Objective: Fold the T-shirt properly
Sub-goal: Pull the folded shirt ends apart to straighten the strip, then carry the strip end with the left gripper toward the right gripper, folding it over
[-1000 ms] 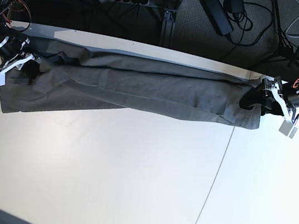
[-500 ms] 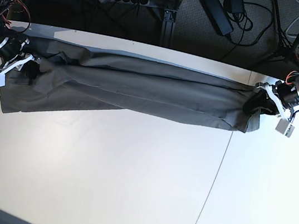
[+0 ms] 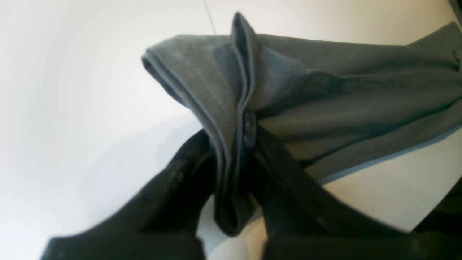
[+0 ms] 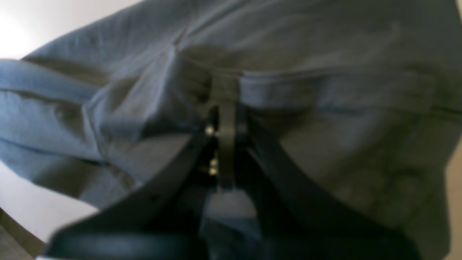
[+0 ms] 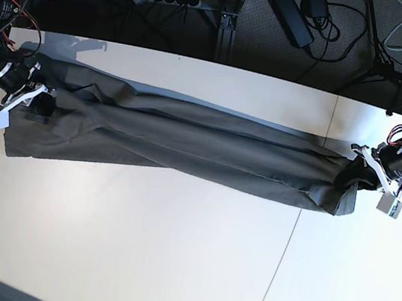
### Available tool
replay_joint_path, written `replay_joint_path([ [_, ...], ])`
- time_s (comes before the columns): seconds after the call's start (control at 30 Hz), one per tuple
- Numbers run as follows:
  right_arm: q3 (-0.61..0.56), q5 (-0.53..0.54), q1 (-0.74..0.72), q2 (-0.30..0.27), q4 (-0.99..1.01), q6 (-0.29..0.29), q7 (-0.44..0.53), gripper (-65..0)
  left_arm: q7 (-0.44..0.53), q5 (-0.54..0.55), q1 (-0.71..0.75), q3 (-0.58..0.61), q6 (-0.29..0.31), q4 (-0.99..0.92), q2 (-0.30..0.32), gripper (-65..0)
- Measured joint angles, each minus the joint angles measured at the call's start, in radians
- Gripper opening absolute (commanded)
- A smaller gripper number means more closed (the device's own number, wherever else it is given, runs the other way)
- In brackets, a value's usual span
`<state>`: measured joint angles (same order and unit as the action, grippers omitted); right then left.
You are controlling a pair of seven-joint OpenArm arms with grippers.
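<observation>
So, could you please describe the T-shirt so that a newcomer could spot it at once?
Look along the far side of the white table. The T-shirt is the long dark grey-olive band of cloth stretched between the left gripper and the right gripper; it is the only fabric there.

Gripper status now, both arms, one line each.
Left gripper: closed on the hemmed end of the T-shirt.
Right gripper: closed, pinching the T-shirt's other end.

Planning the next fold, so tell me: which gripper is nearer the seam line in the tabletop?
Left. The left gripper pinches the T-shirt just beside the seam line. The right gripper grips the shirt's opposite end, far across the table.
</observation>
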<state>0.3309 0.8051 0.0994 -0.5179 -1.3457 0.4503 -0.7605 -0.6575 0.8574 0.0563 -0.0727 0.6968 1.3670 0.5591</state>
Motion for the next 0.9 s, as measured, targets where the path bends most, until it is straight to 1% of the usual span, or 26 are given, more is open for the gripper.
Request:
replay_joint_path([
  [0.07, 0.000, 0.011, 0.001, 0.000, 0.000, 0.000, 0.000, -65.0, 0.000, -0.003, -0.010, 0.000, 0.000, 0.000, 0.017, -65.0],
  [0.17, 0.000, 0.033, 0.001, 0.000, 0.000, 0.000, 0.000, -65.0, -0.001, -0.039, -0.024, -0.001, -0.001, 0.000, 0.029, -65.0],
  [0.43, 0.000, 0.099, 0.001, 0.000, -0.011, 0.000, -0.001, -65.0, -0.027, -0.053, -0.044, -0.001, -0.002, 0.000, 0.069, -65.0],
  [0.5, 0.000, 0.100, 0.001, 0.000, -0.023, 0.000, 0.000, -65.0, -0.034, -0.060, -0.050, -0.001, -0.031, 0.000, 0.088, -65.0],
  [0.57, 0.000, 0.100, 0.001, 0.000, -0.035, 0.000, -0.001, -65.0, -0.066, -0.063, -0.063, -0.001, -0.065, 0.000, 0.099, -65.0],
  [0.7, 0.000, 0.100, 0.003, 0.000, -0.075, 0.000, -0.003, -65.0, -0.080, -0.066, -0.073, -0.001, -0.069, 0.036, 0.103, -65.0],
  [0.8, 0.000, 0.103, 0.003, 0.000, -0.100, 0.000, -0.003, -65.0, -0.136, -0.065, -0.070, -0.001, -0.079, 0.127, 0.094, -65.0],
  [0.9, 0.000, 0.101, 0.002, 0.000, -0.118, 0.000, -0.003, -65.0, -0.229, -0.066, -0.070, -0.001, -0.088, 0.260, 0.062, -65.0],
])
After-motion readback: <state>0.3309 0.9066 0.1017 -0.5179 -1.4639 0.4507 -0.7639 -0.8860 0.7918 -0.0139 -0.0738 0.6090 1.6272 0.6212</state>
